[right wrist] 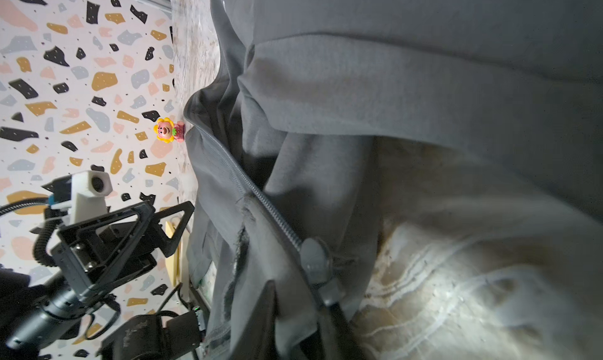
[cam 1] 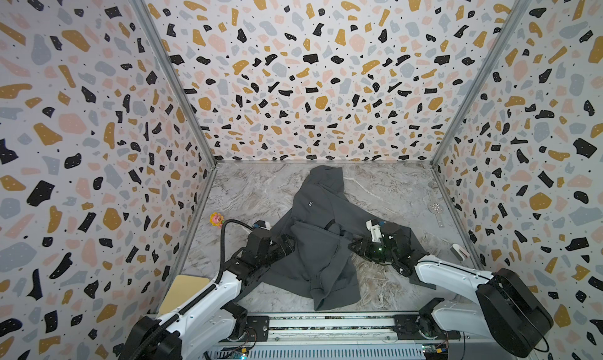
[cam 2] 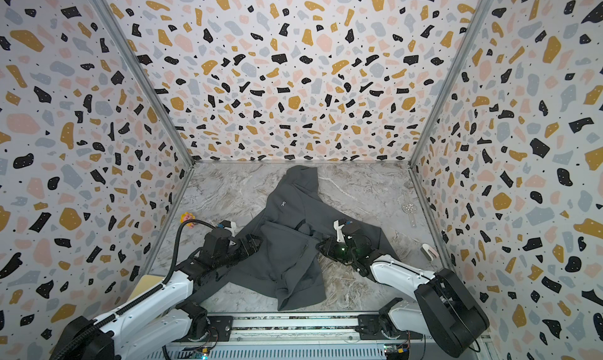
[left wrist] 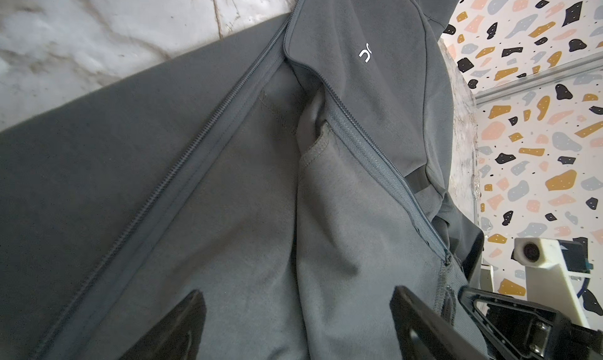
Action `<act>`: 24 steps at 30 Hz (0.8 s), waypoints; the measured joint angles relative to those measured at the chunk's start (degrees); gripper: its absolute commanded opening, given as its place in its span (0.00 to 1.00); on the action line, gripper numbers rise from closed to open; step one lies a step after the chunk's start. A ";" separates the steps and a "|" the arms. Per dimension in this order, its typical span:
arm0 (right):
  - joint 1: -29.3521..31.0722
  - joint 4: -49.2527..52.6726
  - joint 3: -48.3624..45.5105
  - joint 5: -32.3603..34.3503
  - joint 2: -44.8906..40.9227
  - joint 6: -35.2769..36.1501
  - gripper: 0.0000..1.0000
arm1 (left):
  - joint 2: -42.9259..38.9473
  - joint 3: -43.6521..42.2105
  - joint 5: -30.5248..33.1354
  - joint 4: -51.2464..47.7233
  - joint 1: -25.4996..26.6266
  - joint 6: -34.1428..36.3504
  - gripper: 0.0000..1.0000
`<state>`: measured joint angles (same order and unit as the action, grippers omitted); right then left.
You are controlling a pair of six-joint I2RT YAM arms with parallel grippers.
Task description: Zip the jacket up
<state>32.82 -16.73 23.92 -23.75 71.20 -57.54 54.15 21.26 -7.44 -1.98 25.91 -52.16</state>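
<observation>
The only marking is a small white logo [left wrist: 365, 52] on the chest of the jacket [left wrist: 130, 179] — two rounded, letter-like strokes, lying sideways in the left wrist view and not clearly legible as a word. In both top views it is a tiny white mark — too small to read. No other text, label or number can be read

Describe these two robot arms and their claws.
The left arm and right arm have white shells with black joints. A ribbed black cable runs along the left one. The left gripper and right gripper are black, with triangular frames.
</observation>
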 measured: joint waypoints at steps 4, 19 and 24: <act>4.28 4.57 4.87 4.26 -0.44 4.13 0.00 | 0.00 0.00 -0.22 0.31 0.04 -0.42 0.90; 42.71 21.62 35.63 35.71 18.32 27.28 0.00 | -0.04 -4.24 -2.78 10.75 0.04 -6.64 0.73; 46.90 27.02 39.30 41.29 28.17 26.71 0.00 | -0.52 -6.01 -3.17 12.04 0.04 -8.22 0.52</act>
<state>79.72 10.28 63.22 17.54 99.37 -30.83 53.63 15.25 -10.61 10.07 25.96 -60.38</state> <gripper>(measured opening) 0.066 0.585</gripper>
